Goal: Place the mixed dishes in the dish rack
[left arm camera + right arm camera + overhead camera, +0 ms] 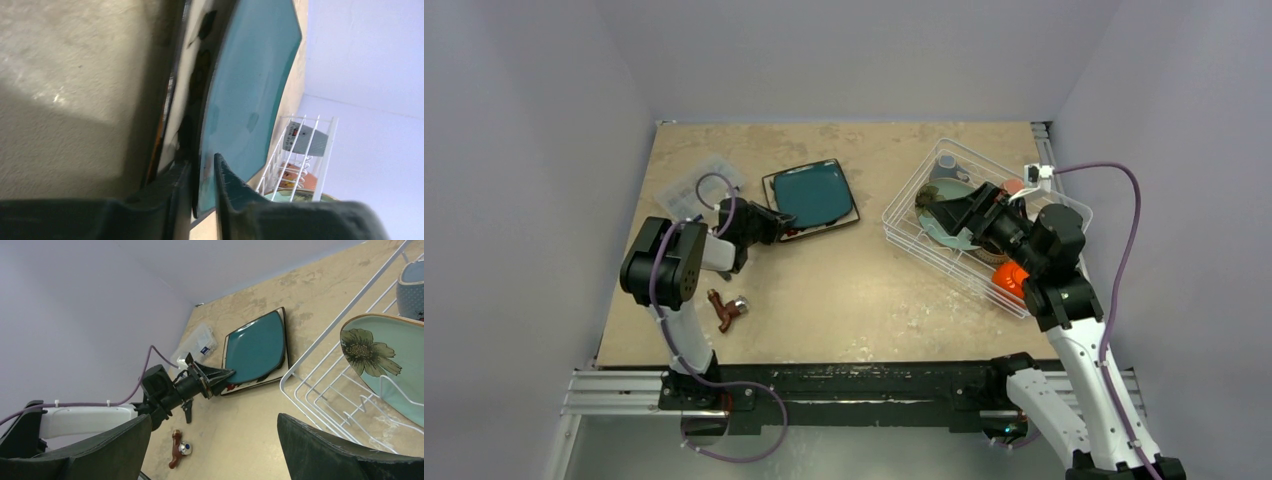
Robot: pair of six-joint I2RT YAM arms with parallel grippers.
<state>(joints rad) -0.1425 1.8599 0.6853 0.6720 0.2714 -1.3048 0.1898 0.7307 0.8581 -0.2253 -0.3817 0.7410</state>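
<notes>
A teal plate (814, 195) lies on top of a square dark-rimmed flower-patterned plate (849, 216) at the table's middle back. My left gripper (776, 222) is at the teal plate's near-left edge. In the left wrist view the jaws (202, 161) are shut on the teal plate (245, 90), one finger under its rim and one on top. The white wire dish rack (904, 215) stands at the right and holds a pale flower plate (385, 360), a pale blue mug (946, 163) and an orange bowl (1009, 280). My right gripper (932, 212) hangs open and empty over the rack's left end.
A clear plastic compartment box (699, 185) sits left of the plates, behind my left arm. A brown tap fitting with a chrome cap (727, 310) lies near the table's front left. Pale walls close in on three sides.
</notes>
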